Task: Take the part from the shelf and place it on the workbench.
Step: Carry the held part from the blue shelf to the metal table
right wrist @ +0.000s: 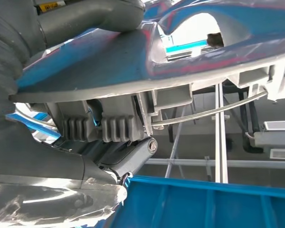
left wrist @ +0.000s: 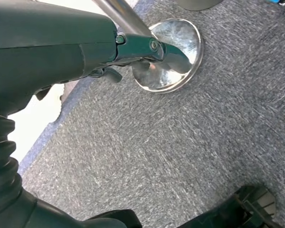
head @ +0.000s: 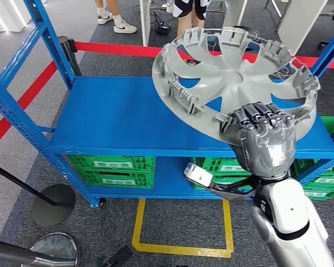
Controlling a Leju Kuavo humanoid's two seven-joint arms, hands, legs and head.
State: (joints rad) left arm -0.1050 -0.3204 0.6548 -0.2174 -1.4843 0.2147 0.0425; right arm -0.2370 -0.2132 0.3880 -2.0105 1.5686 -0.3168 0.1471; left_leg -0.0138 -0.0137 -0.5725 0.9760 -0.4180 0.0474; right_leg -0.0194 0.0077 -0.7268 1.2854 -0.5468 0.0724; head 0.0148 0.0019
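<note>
**Hubcap gripped and lifted over the shelf**

In the head view, the right hand (head: 264, 139) sits at about 4 o'clock, its fingers curled tight over the near rim of the grey hubcap (head: 232, 78). The hubcap is tilted above the blue shelf deck (head: 123, 117), inner side up. To carry it well, I judge the hand should keep the rim clamped and draw the disc back level, clear of the blue upright (head: 325, 53) at 2 o'clock.

The right wrist view adds the thumb (right wrist: 130, 156) pressed against the hubcap's smooth outer face. The left wrist view looks down on carpet and a chrome stanchion base (left wrist: 169, 54); the left hand's finger state cannot be told.
</note>
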